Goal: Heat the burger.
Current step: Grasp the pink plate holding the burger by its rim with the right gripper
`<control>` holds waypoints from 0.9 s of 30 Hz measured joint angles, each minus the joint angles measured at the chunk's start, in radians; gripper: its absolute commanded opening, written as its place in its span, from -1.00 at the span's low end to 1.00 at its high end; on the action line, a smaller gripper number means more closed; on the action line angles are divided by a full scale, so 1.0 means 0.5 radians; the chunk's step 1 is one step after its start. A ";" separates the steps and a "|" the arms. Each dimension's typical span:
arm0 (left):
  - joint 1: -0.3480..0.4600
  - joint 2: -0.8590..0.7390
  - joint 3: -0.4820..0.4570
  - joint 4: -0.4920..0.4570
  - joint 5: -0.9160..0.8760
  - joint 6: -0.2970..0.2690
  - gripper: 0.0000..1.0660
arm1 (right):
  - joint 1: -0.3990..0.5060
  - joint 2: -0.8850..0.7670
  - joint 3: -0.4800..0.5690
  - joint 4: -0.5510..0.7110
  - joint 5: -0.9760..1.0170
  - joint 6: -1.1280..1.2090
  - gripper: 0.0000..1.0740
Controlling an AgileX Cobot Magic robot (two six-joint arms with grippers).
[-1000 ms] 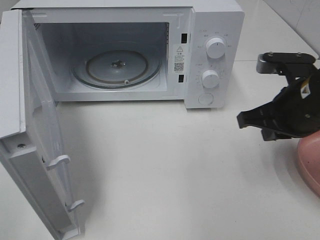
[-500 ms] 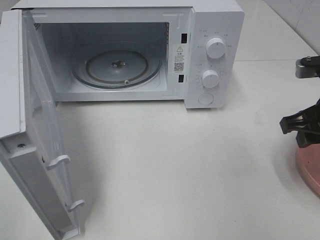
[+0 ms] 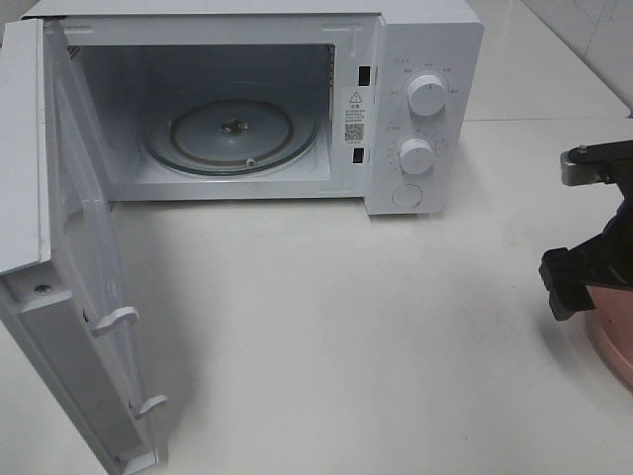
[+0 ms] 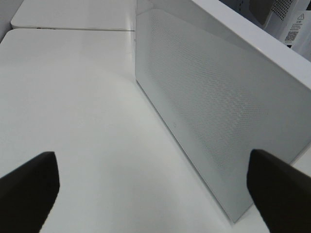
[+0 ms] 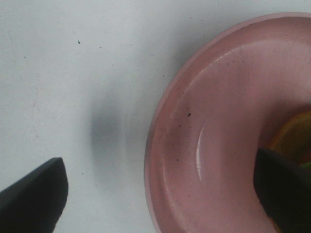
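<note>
Only a sliver of the burger [image 5: 294,139] shows, orange-yellow with a touch of green, resting on the pink plate [image 5: 214,126] in the right wrist view. My right gripper [image 5: 158,194] is open and hangs over the plate's rim, with one finger over the bare table and the other over the plate beside the burger. In the high view the right gripper [image 3: 579,282] hovers at the right edge above the pink plate [image 3: 615,341], and the burger is hidden there. My left gripper [image 4: 154,194] is open and empty, facing the microwave door [image 4: 214,107].
The white microwave [image 3: 415,59] stands at the back with its door [image 3: 79,297] swung wide to the left and a bare glass turntable [image 3: 232,134] inside. Two knobs sit on its right panel. White table lies between the microwave and the plate.
My right gripper has gone from shut to wide open. It has shifted right and down toward the pink plate. The left gripper and the microwave have not moved.
</note>
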 measured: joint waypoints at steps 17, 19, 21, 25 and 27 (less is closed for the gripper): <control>0.000 0.000 0.000 0.000 0.000 0.000 0.83 | -0.006 0.334 -0.002 -0.012 -0.168 0.058 0.73; 0.000 0.000 0.000 0.000 0.000 0.000 0.83 | -0.006 0.356 -0.002 -0.012 -0.186 0.062 0.71; 0.000 0.000 0.000 0.000 0.000 0.000 0.83 | -0.006 0.382 -0.002 -0.012 -0.206 0.074 0.71; 0.000 0.000 0.000 0.000 0.000 0.000 0.83 | -0.006 0.436 -0.008 -0.008 -0.226 0.088 0.67; 0.000 0.000 0.000 0.000 0.000 0.000 0.83 | -0.006 0.438 -0.008 -0.008 -0.228 0.092 0.64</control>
